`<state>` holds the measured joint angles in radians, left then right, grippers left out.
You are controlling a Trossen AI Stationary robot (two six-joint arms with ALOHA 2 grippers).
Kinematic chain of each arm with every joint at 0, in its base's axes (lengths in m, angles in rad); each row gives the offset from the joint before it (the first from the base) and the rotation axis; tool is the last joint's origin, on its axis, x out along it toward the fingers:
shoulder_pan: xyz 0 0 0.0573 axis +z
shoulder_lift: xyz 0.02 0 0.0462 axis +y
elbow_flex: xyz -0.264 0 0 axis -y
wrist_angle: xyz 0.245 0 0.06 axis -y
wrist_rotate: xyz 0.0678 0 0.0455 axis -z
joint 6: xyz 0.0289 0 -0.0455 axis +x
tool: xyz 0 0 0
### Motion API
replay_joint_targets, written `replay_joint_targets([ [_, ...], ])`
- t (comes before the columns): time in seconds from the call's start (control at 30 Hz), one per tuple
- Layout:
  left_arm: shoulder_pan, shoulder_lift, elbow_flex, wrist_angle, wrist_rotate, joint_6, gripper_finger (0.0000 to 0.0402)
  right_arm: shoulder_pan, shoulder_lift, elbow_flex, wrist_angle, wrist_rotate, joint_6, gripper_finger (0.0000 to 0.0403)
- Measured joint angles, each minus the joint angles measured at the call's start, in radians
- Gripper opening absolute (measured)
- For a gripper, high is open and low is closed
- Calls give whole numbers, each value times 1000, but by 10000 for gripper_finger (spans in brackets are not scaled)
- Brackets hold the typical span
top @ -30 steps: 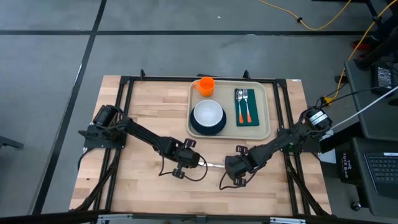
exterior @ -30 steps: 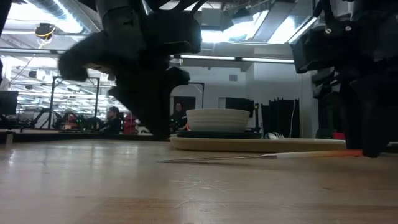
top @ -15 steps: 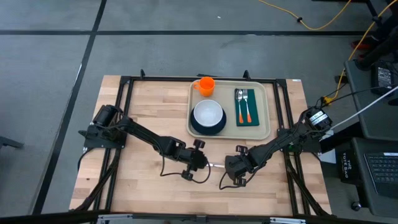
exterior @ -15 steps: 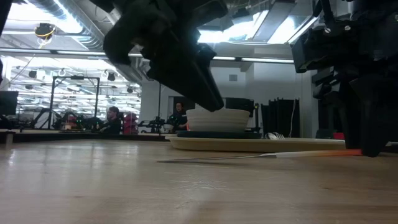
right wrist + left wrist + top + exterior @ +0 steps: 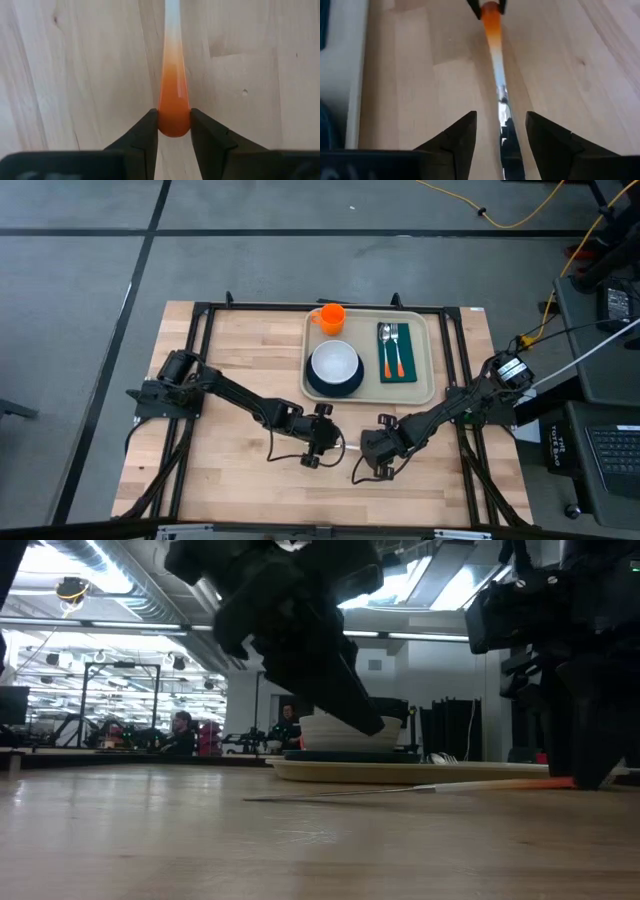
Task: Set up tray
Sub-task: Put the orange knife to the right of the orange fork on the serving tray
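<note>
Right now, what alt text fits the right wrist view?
The right gripper is shut on the orange handle of a knife held over the wooden table. The handle fades into a silver blade running away from the fingers.

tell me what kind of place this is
Probably a robotics lab or workshop: a wooden table in a black metal frame, cables across a concrete floor, and ceiling ducts over equipment racks behind.

No readable text, labels, brands, numbers or signs in any view except the lettering on the box by the laptop in the high view; nothing else legible on bench (image 5: 240, 350) items or background.
</note>
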<state>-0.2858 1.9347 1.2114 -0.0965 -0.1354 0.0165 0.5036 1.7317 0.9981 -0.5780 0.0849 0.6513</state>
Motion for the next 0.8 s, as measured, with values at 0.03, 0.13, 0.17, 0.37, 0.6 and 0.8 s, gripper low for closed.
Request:
replay_joint_targets([
  [0.03,4,0,0,0,6,-11,166,-3,0,0,4,0,-2,105],
  [0.13,9,0,0,0,52,-27,165,-15,0,0,6,0,-2,106],
  [0.17,9,0,0,-1,61,-30,165,-19,0,0,6,0,-3,106],
  [0.37,8,0,0,-5,65,-34,167,-33,0,0,6,1,-6,106],
  [0.6,16,2,-11,-28,64,-62,166,-32,0,0,34,1,-5,106],
  [0.8,20,40,-11,-26,84,-67,168,-32,0,0,42,1,-7,106],
])
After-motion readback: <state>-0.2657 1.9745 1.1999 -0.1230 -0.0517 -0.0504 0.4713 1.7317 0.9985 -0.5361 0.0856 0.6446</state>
